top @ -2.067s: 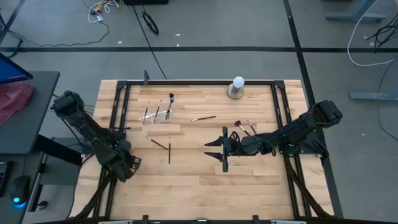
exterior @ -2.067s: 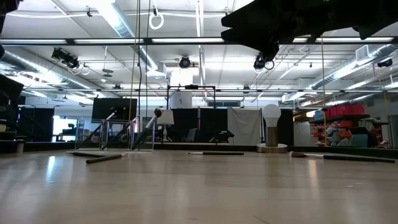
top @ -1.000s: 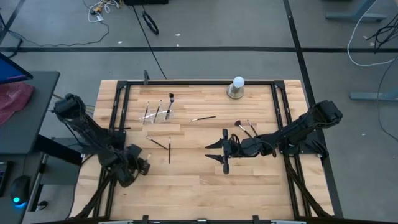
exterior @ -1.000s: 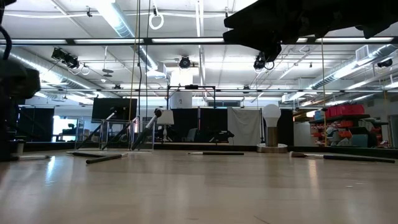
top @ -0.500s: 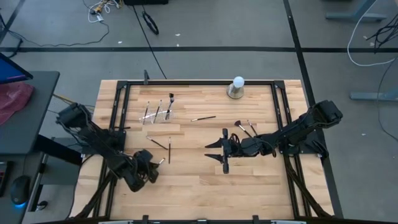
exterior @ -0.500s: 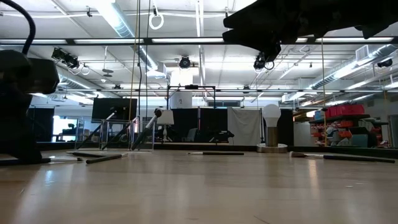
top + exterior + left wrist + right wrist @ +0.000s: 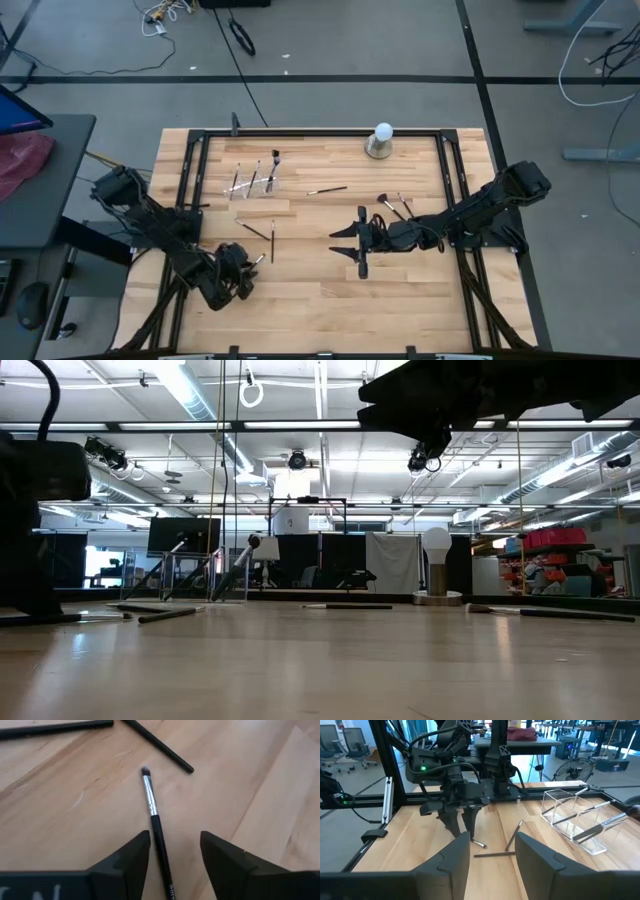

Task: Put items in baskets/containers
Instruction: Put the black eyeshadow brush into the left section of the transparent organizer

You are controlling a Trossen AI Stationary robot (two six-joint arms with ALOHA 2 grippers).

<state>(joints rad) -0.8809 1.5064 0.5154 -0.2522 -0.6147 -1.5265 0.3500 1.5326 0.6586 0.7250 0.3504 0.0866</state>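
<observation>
Near the counter's [image 7: 320, 290] left front, the left gripper [image 7: 172, 851] hangs with jaws parted and empty over a silver-ferruled brush [image 7: 152, 812]. Farther back stands the clear holder [image 7: 253, 179], brushes inside; at centre-right the right gripper [image 7: 358, 243] hovers, jaws spread, holding nothing.

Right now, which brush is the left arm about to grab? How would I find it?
Find the left gripper low over the table's near left part. The brush lies between its open fingers, bristles pointing away. Seen from the gripper, the two brushes beyond it show only their dark handles, while it shows a silver band below its tip.
</observation>
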